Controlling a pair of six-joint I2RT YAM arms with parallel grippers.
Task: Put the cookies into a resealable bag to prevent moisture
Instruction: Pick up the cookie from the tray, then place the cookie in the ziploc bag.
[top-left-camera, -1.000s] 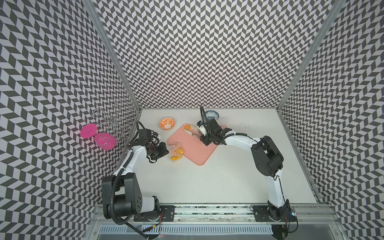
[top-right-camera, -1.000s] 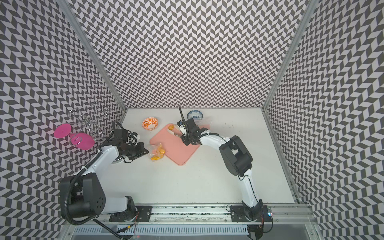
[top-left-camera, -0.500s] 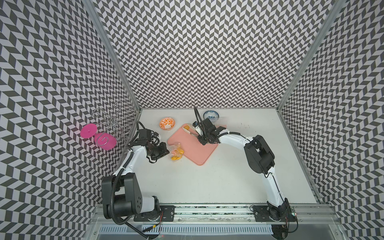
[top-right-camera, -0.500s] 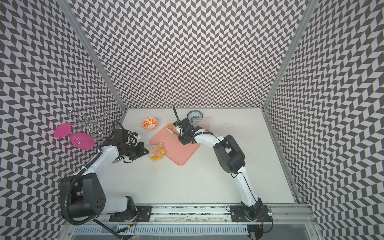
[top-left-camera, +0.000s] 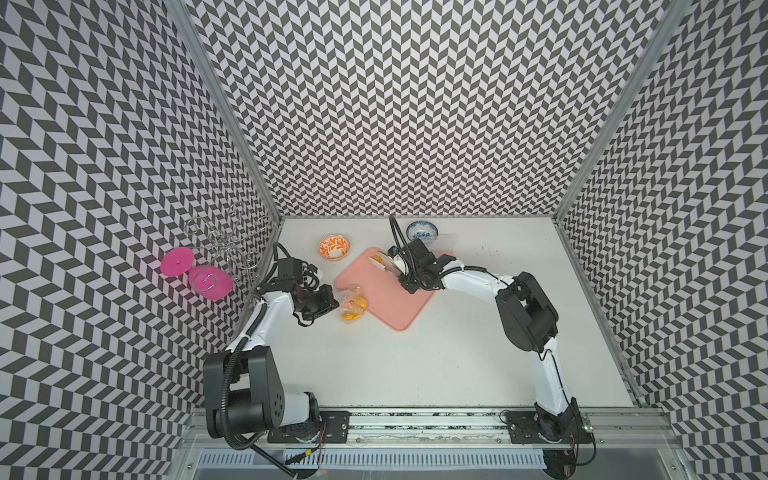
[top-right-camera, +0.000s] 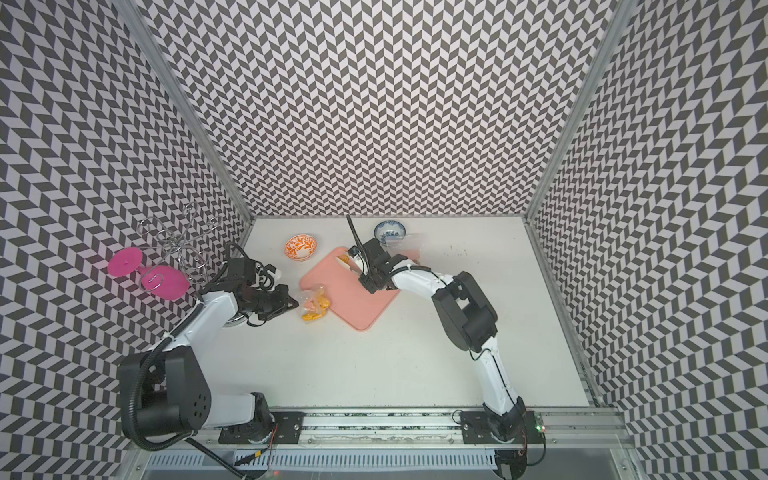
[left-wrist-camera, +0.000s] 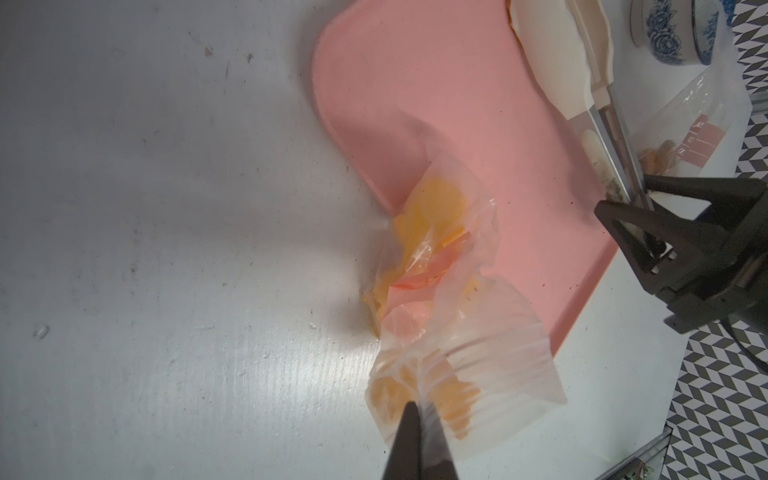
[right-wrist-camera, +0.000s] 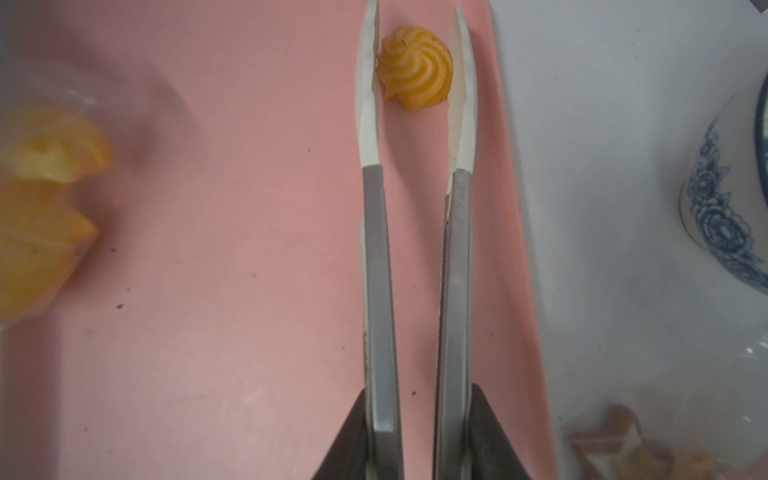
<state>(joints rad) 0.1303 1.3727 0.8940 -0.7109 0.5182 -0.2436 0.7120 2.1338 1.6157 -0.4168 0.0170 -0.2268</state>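
Note:
A clear resealable bag (top-left-camera: 353, 306) holding several yellow-orange cookies lies at the left edge of the pink board (top-left-camera: 386, 303). My left gripper (left-wrist-camera: 415, 409) is shut on the bag's crumpled rim (left-wrist-camera: 457, 365). My right gripper (right-wrist-camera: 415, 415) is shut on metal tongs (right-wrist-camera: 376, 249) with white tips. One swirled yellow cookie (right-wrist-camera: 414, 68) sits on the board's far corner between the tong tips; one tip touches it and the other is very close. In both top views the right gripper (top-left-camera: 409, 274) (top-right-camera: 370, 276) hovers over the board's back part.
An orange-patterned bowl (top-left-camera: 334, 247) and a blue-and-white bowl (top-left-camera: 422, 230) stand behind the board. A second clear bag (right-wrist-camera: 665, 449) with brownish pieces lies by the blue bowl. A wire rack with pink discs (top-left-camera: 195, 270) hangs at the left wall.
The right arm has shifted the tongs slightly left at the board's far corner, and the tong tips have narrowed around the swirled cookie. The left arm and the bag have stayed still.

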